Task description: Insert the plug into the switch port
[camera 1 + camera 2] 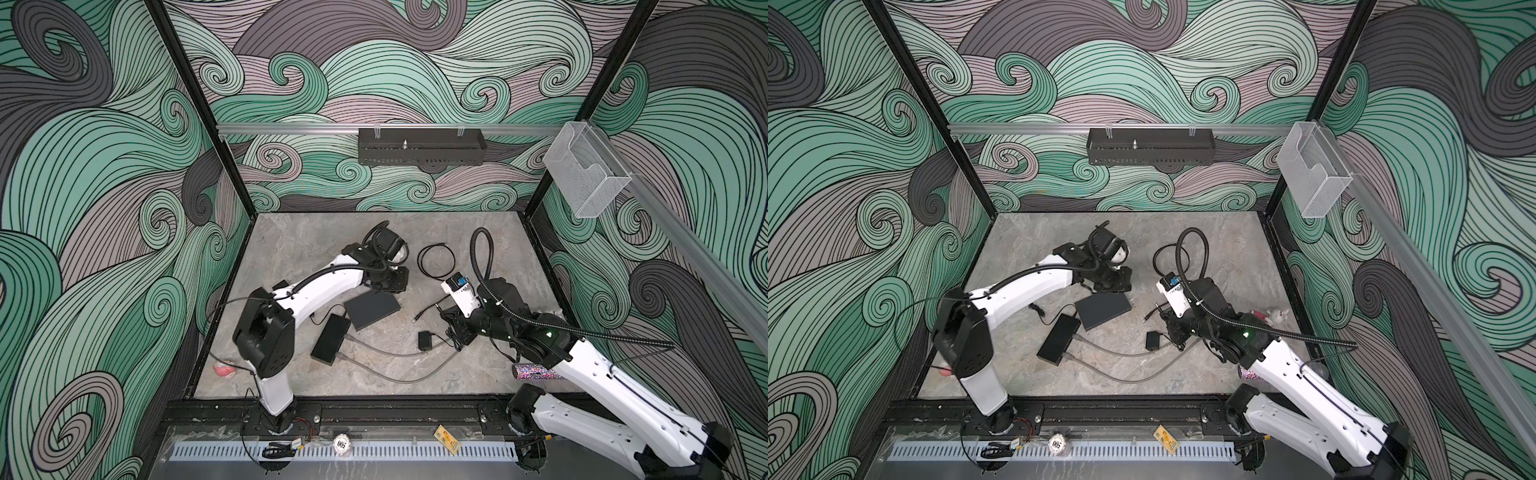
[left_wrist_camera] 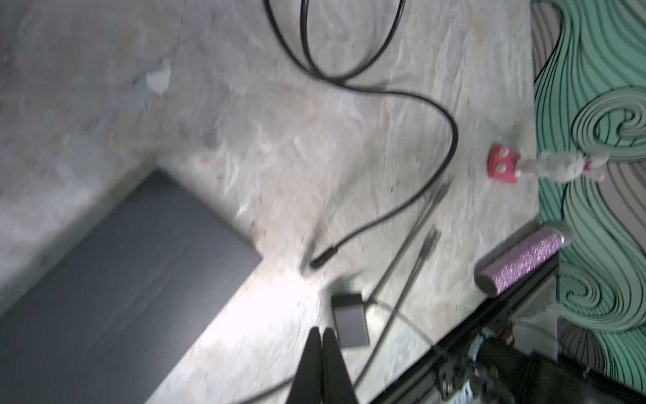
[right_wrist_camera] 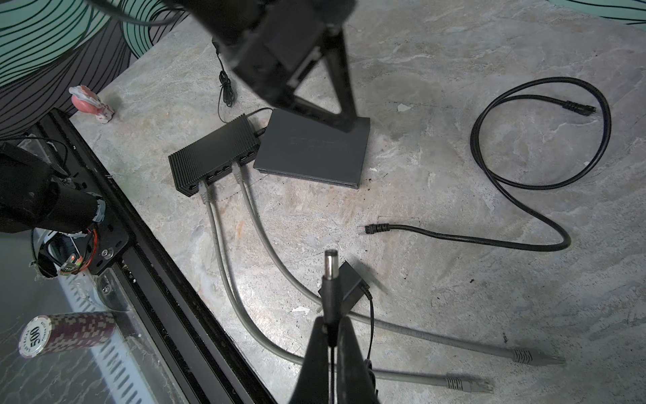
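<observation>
- Grips the barrel plug in the right tool, clenched on the black sleeve, with the metal tip poking out past the fingertips.
- Holds that plug above the table, just beside the small black power adapter, with a thin black lead running from the adapter down behind the tool.
- Places the plug near the flat grey switch but apart from it, in no port.
- Shows the left tool clenched on nothing, fingers flat together in the blurred left wrist view.
- Sets those fingertips at a far corner of the flat switch; hovers well above the top face, touching nothing.
- Lays the flat switch just below the left tool in both top views, with one corner just beside the ribbed black switch.
- Has two grey Ethernet cables plugged into the ribbed switch's front ports, with both free ends lying on the table near the right tool.
- Leaves a black Ethernet cable looped on the table, loose at both ends, with one connector lying between the flat switch and the held plug.
- Scatters clutter round the edges: a pink figurine at a table corner, a poker-chip stack standing upright beyond the black front rail, and a glitter cylinder, white bunny figurine and red piece by the patterned wall.
</observation>
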Robot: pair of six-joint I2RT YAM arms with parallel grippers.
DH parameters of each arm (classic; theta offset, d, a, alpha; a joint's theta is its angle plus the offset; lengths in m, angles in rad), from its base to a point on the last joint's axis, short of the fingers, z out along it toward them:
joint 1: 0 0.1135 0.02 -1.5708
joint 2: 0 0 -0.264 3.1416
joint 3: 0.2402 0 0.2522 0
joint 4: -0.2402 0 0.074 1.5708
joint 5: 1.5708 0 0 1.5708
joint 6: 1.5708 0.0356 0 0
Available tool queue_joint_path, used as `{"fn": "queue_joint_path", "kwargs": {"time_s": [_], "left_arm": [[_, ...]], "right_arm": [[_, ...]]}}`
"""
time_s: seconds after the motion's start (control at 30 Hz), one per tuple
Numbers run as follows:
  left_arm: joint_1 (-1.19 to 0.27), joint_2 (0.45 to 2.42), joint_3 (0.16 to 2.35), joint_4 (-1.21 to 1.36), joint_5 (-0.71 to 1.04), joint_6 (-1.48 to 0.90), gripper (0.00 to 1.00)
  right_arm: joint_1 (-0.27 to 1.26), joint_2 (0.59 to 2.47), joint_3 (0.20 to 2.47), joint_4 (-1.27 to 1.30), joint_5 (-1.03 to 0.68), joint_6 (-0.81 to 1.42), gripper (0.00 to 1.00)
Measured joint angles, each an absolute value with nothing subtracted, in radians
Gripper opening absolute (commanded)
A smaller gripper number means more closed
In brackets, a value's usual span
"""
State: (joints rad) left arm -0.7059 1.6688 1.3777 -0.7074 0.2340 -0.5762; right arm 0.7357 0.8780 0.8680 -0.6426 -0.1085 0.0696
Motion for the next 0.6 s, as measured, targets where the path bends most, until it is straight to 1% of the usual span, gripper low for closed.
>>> {"fn": "queue_joint_path", "kwargs": {"time_s": [0.1, 0.2, 0.27, 0.47, 0.6], "left_arm": [[-0.716, 1.586, 1.208, -0.714, 0.221, -0.629, 0.0], [-0.732, 1.584, 1.093, -0.72, 0.202, -0.676, 0.0], [-0.746, 1.59, 1.054, -0.729, 0.183, -0.7, 0.0], [-0.762, 1.625, 1.08, -0.756, 0.072, -0.719, 0.0], [-0.762, 1.739, 1.172, -0.817, 0.001, -0.707, 0.0]], "right_arm": [[0.735, 0.878, 0.868, -0.638, -0.111, 0.07, 0.0], [0.736, 0.881, 0.868, -0.631, -0.115, 0.07, 0.0], [0.735, 0.882, 0.868, -0.631, -0.116, 0.07, 0.0], [0.735, 0.88, 0.868, -0.631, -0.116, 0.07, 0.0], [0.735, 0.878, 0.868, -0.631, -0.116, 0.07, 0.0]]}}
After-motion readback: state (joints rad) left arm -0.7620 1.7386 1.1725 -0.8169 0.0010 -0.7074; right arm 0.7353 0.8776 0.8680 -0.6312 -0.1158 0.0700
